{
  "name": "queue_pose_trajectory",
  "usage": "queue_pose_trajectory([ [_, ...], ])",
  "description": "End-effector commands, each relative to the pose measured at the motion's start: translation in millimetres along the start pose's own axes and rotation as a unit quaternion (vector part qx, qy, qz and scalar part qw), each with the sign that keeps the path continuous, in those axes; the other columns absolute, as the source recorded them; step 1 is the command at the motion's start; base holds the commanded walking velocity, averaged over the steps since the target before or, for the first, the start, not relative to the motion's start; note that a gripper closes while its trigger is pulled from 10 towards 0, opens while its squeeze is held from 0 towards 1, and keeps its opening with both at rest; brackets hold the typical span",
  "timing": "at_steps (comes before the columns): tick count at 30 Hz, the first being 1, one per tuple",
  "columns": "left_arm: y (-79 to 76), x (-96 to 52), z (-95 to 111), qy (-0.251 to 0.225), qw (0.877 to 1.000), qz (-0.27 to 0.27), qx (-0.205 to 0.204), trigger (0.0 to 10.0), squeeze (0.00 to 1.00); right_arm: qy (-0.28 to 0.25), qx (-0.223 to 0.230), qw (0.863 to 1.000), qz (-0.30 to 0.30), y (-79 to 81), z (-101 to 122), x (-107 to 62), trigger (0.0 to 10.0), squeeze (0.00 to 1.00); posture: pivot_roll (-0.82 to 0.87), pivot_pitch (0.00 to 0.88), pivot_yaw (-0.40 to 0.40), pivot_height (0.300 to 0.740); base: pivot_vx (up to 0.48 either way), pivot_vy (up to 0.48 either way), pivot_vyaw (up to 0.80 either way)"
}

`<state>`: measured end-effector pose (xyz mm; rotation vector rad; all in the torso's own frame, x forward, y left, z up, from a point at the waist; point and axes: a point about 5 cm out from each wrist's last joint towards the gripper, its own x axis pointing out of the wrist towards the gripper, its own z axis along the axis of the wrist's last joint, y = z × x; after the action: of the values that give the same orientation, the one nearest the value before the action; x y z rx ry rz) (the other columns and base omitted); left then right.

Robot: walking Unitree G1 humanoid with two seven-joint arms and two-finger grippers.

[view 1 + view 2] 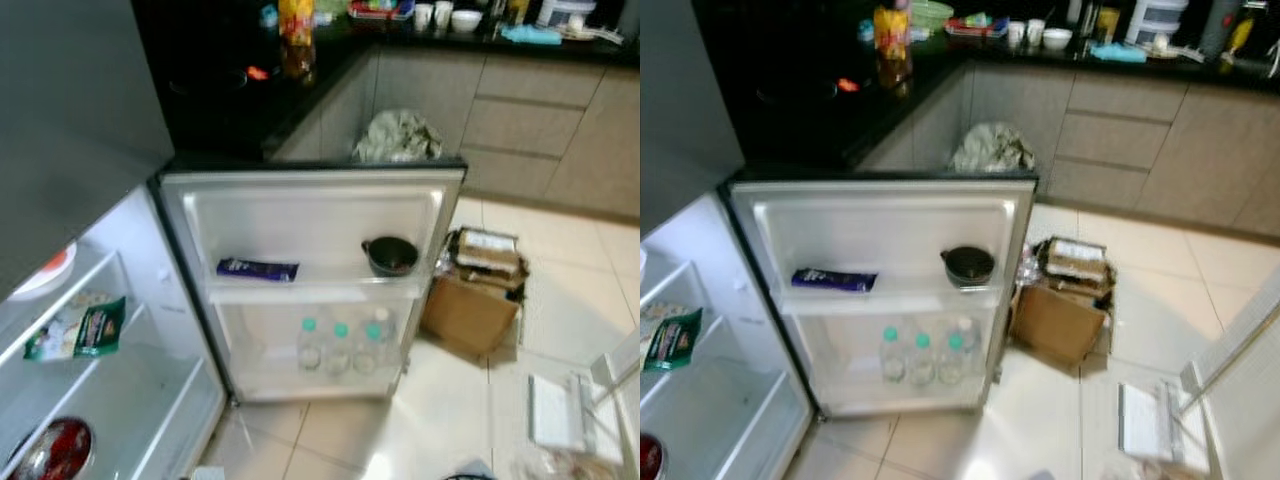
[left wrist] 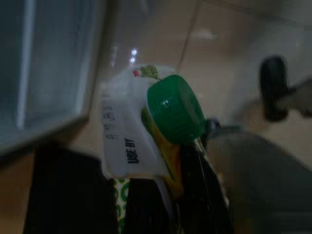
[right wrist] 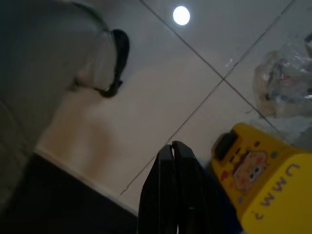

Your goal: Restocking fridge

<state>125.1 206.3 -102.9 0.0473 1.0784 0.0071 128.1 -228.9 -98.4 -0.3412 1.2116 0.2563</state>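
- Before the robot, through its eyes, a fridge door (image 1: pixel 315 200) is standing wide open, its inner side facing the camera.
- On the door's upper shelf a dark blue packet (image 1: pixel 258 269) is lying flat toward the left, and a small black pot (image 1: pixel 390 256) is sitting toward the right, well apart from it.
- Three bottles (image 1: pixel 341 346) with teal caps are standing side by side in the lower door shelf.
- At the left, the fridge body's shelves (image 1: pixel 120 385) are showing: a green-and-white packet (image 1: pixel 78 330) is lying on a middle shelf, and a round red item (image 1: pixel 52 449) is resting lower down.
- Beside the door's right edge a cardboard box (image 1: pixel 475 300) is sitting on the tiled floor (image 1: pixel 560 310), and a crumpled grey cloth (image 1: pixel 397 137) is showing just behind the door's top edge.
- Behind, a dark counter (image 1: pixel 820 100) is carrying an orange bottle (image 1: pixel 891 40) and cups (image 1: pixel 1035 32).
- Along the left gripper (image 2: pixel 161 195), its black fingers are clamped on a carton (image 2: pixel 127 141) with a green cap (image 2: pixel 175 108), held low beside the fridge over the floor; "USE BY" is printed on its white top.
- Along the right gripper (image 3: pixel 171 151), the two fingers are pressed together, grasping nothing, hanging over the tiles.
- Just beside that gripper a yellow box (image 3: pixel 265 170) with a cartoon face is standing on the floor, and a clear plastic bag (image 3: pixel 287 83) is lying near it.
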Motion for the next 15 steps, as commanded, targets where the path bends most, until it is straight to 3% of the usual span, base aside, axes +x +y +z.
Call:
queue_pose_trajectory([
  [1,0.5,-1.3,-6.4,0.008,1.000,0.002,-0.001,10.0,0.00,-0.011,-0.002,1.000,0.003,2.8,8.0,1.4,10.0,0.00,-0.10,0.000,0.010,0.740,0.398,0.000,0.00],
  [6,-0.2,-1.2,-6.5,0.008,1.000,0.002,-0.004,10.0,0.00,-0.010,-0.003,1.000,0.003,2.1,7.9,1.2,10.0,0.00,-0.10,0.000,0.007,0.740,0.395,0.000,0.00],
  [10,-4.0,-0.8,-4.4,-0.003,1.000,-0.007,-0.026,10.0,0.00,-0.011,-0.005,1.000,0.003,1.2,8.5,1.1,10.0,0.00,-0.10,0.000,0.004,0.740,0.000,0.000,0.00],
  [15,-5.9,-0.7,-6.0,0.005,1.000,-0.015,-0.016,10.0,0.00,-0.011,-0.006,1.000,0.004,1.4,8.5,1.1,10.0,0.00,-0.09,0.000,0.002,0.740,0.000,-0.436,0.00],
])
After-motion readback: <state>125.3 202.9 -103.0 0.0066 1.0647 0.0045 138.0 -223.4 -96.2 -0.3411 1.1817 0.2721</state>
